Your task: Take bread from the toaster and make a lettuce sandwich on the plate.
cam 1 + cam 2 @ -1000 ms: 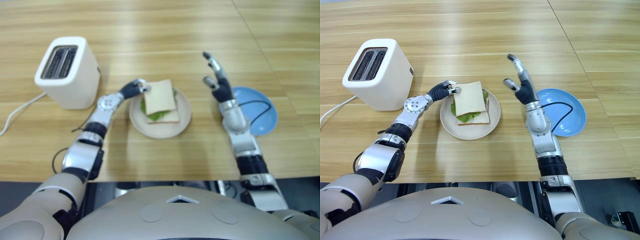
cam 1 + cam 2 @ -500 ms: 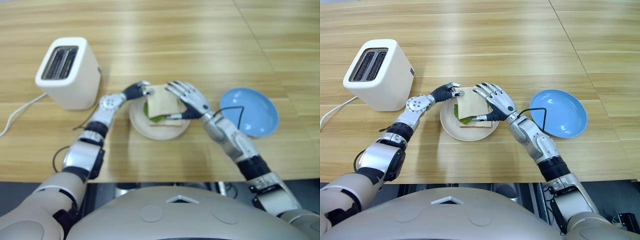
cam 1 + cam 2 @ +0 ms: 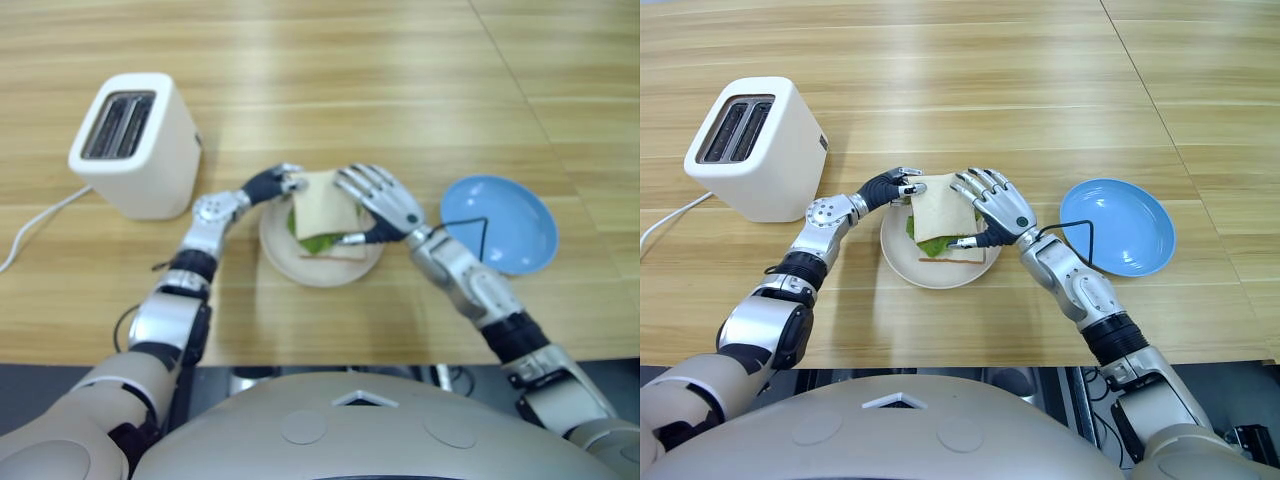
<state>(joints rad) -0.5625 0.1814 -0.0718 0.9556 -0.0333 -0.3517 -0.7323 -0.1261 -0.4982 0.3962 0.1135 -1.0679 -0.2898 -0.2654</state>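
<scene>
Bread [image 3: 940,210] atop plate [image 3: 930,279], corner pinched by left hand [image 3: 883,187] fingers, right hand [image 3: 1002,208] fingers splayed open alongside.

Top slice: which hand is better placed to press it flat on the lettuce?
Likely right. The right hand lies spread over the top slice, above the lettuce on the plate. The left hand only pinches its left corner.
</scene>
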